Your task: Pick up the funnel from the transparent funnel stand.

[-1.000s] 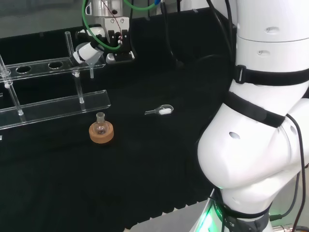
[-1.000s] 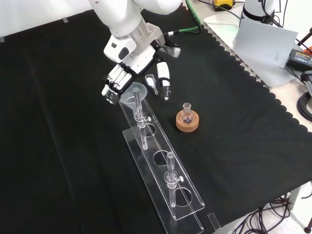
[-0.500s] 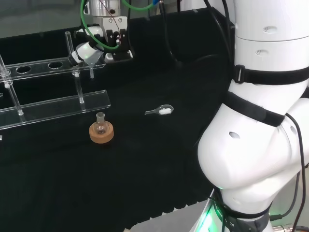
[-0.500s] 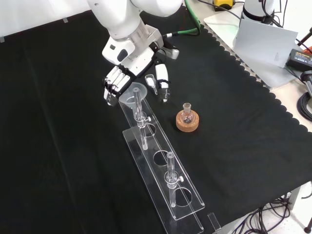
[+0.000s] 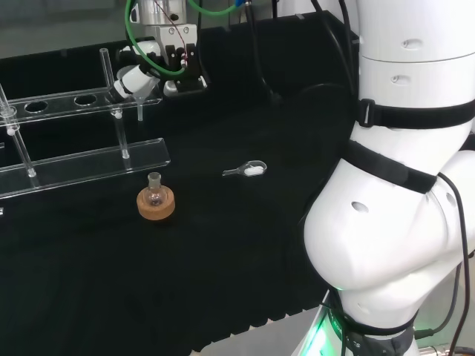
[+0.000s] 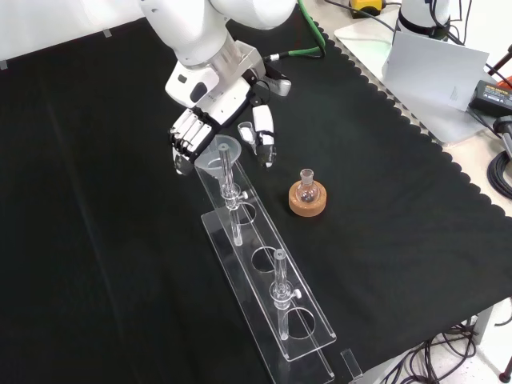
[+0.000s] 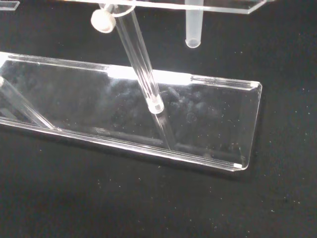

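The funnel (image 6: 218,154) sits in the end hole of the transparent funnel stand (image 6: 268,304), at the stand's end nearest the arm, its stem (image 7: 192,25) hanging down through the upper shelf above the stand's clear base plate (image 7: 208,124). The hand (image 6: 210,108) is at that end with its curled fingers (image 6: 186,136) on one side of the funnel's rim and its thumb (image 6: 264,138) on the other, though I cannot tell whether they touch it. A small flask (image 6: 306,187) on a cork ring (image 6: 308,202) stands on the cloth beside the stand's long edge, and a small white scoop (image 5: 245,170) lies near the middle of the bench
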